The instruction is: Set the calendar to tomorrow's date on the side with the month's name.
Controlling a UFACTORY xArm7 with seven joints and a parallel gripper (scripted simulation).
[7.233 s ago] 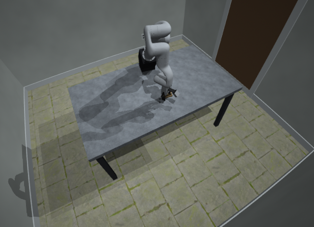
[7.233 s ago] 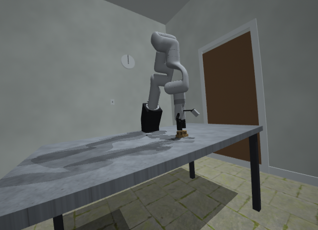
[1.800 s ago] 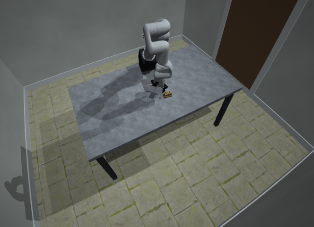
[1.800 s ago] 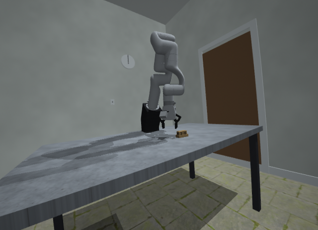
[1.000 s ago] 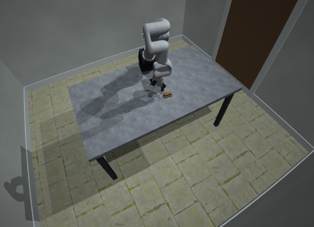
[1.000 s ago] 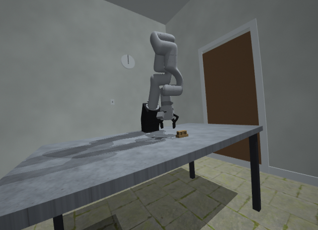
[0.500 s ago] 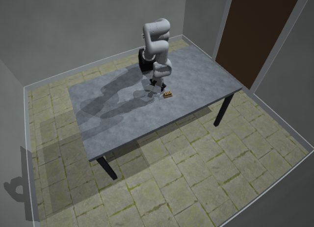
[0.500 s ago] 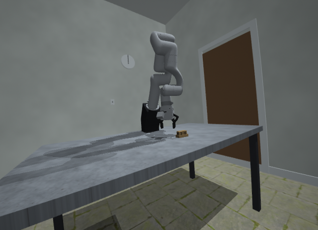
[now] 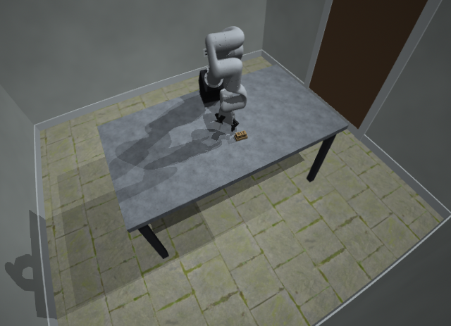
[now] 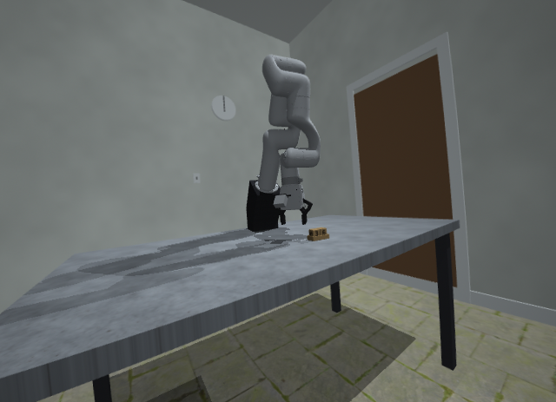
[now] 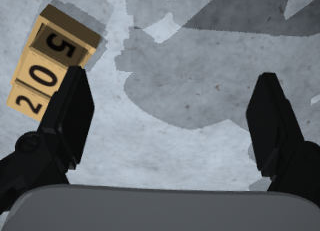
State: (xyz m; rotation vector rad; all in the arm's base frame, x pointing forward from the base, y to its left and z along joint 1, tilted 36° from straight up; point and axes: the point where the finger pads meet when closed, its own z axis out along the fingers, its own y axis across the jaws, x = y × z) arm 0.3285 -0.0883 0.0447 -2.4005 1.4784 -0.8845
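Three cubes (image 11: 42,74) sit side by side in a small wooden tray (image 9: 241,137) on the grey bench (image 9: 284,108). From the wrist view they lie at ten o'clock, showing 5, 0 and 2 on top. Spread wide and pinching nothing, the pincer (image 10: 294,217) hangs just above the bench beside the tray.

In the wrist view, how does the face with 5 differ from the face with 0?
The 5 face is dark brown; the 0 face is pale tan. The 5 face ends the row; the 0 face is in its middle. Both digits are black, turned alike.
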